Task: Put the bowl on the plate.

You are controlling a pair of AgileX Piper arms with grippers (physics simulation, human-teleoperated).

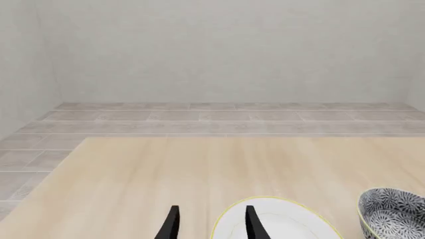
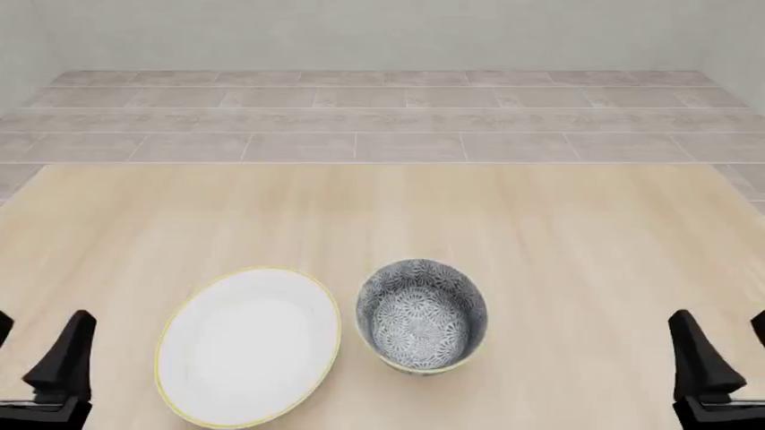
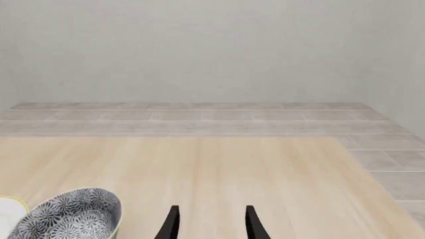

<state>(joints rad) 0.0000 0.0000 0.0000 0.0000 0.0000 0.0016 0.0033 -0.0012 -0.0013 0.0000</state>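
Bowl [image 2: 422,315] upright just beside plate [image 2: 249,346]; I judge it rigid, glazed, slippery, breakable; pinch the rim wall. Left tool [image 1: 211,223], right tool [image 3: 211,223]: both spread, empty.

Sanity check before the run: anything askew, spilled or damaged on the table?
Nothing stands out. The blue-grey floral deep bowl sits upright beside the plain white gold-rimmed plate, both intact on the wooden table; nothing spilled.

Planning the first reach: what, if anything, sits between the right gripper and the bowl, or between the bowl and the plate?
Nothing visible. Only bare table lies between the right gripper and the bowl. The plate lies right beside the bowl, on its left, with nothing in between.
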